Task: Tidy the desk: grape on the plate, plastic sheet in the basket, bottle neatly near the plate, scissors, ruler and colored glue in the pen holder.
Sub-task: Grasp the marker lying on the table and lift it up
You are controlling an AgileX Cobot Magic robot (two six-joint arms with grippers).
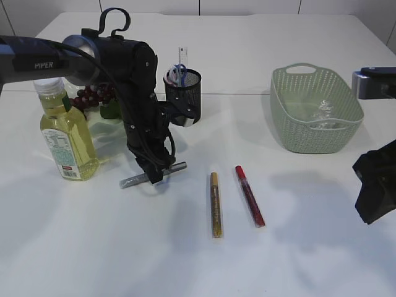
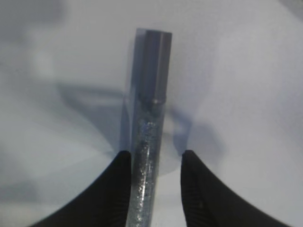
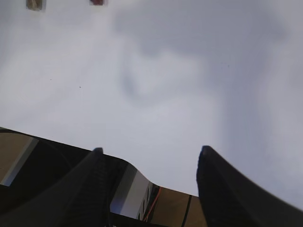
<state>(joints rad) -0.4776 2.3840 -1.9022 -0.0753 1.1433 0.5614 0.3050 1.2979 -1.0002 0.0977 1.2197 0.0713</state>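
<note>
A silver glitter glue pen lies on the white table. My left gripper is lowered over it and open. In the left wrist view the pen runs between the jaws, touching the left finger with a gap to the right one. A gold glue pen and a red glue pen lie mid-table. The black mesh pen holder holds scissors and a ruler. Dark grapes lie by the plate, partly hidden by the arm. An oil bottle stands at the left. My right gripper is open and empty.
A green basket at the back right holds a clear plastic sheet. My right arm hovers at the right edge of the table. The tips of the gold and red pens show at the top left of the right wrist view.
</note>
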